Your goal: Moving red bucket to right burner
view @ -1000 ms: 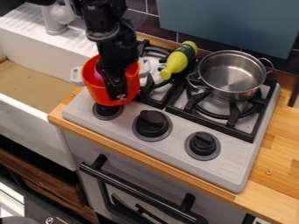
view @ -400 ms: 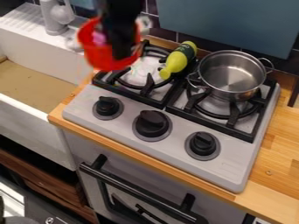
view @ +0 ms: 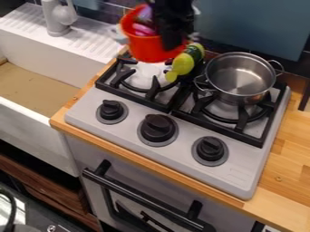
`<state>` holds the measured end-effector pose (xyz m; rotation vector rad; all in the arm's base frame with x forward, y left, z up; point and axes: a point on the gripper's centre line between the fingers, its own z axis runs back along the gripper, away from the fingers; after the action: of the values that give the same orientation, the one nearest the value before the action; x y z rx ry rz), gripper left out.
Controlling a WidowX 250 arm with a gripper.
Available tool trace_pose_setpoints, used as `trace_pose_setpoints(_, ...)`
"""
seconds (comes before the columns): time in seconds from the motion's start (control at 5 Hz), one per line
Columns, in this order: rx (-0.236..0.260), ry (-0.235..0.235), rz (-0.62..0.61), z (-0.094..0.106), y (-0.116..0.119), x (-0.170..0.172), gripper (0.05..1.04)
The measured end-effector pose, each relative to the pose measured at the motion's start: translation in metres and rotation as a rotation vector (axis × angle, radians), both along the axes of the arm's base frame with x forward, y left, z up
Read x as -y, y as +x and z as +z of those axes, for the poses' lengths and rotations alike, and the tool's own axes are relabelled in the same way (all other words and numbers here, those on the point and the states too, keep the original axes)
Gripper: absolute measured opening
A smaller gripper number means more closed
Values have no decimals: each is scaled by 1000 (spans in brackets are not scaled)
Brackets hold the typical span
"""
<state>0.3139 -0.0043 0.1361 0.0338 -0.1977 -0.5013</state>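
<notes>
At the top of the view the black gripper [view: 172, 38] is shut on the wall of the red bucket [view: 144, 48], which hangs raised above the back of the left burner [view: 144, 78]. Something purple and pink [view: 142, 28] lies inside the bucket. A silver pot [view: 239, 78] with two handles stands on the right burner [view: 233, 118], covering much of it. The bucket is to the left of the pot and apart from it.
A yellow-green bottle [view: 185, 62] lies between the burners, just right of the bucket. Three black knobs [view: 158, 128] line the stove front. The white sink [view: 36, 103] and grey faucet [view: 57, 18] are at left.
The gripper has lifted the red bucket from low over the stove's left front, then carried it right and toward the back wall. The pot and bottle have stayed put.
</notes>
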Motion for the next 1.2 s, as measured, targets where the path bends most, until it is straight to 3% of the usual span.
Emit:
trace_pose_setpoints(0.2,2,-26,9,-11,18,24,55)
trace_pose_setpoints(0.4,-10,-67,-2,-9,27,47,55)
trace_pose_setpoints(0.6,-11,-71,15,-8,31,70,55)
trace_pose_setpoints(0.8,1,-47,8,-5,32,86,55)
trace_pose_setpoints(1.0,-22,-19,14,-22,35,96,55)
trace_pose_setpoints(1.2,-11,3,26,-33,40,98,55)
